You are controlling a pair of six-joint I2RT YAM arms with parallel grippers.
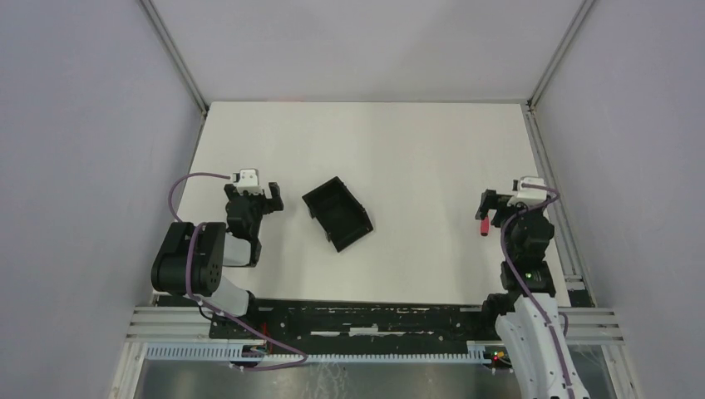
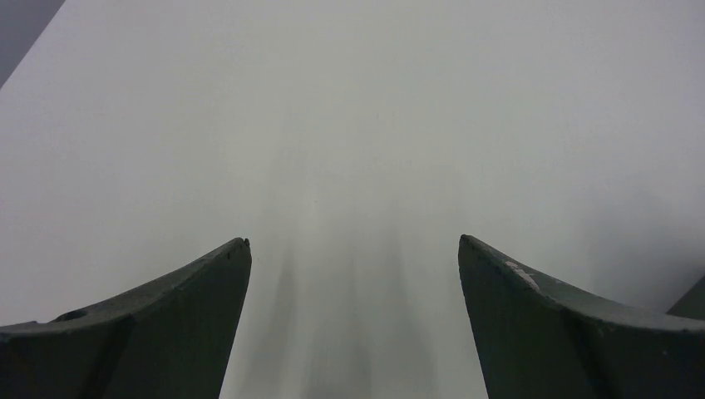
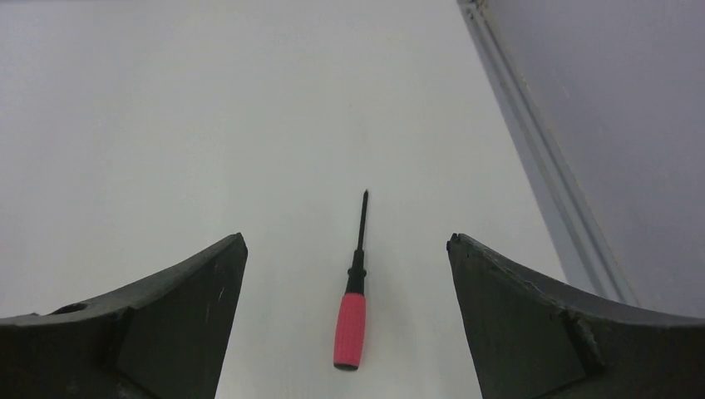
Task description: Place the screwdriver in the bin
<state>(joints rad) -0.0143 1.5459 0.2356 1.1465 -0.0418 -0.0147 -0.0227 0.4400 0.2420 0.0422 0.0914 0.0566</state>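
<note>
Spread wide in the foreground of my right wrist view, my right fingers (image 3: 166, 324) flank the screwdriver (image 3: 352, 307), which lies flat and untouched on the white bench (image 3: 166, 125) between them, red handle nearest, dark tip pointing away. Only the overhead view shows the whole bin (image 1: 337, 214), a black open tray sitting askew mid-bench, well apart from the screwdriver near the right edge; my left fingers (image 2: 150, 324), equally open, face only white bench. Plain grey walls (image 1: 83, 125) and a metal rail (image 3: 540, 150) enclose the bench.
</note>
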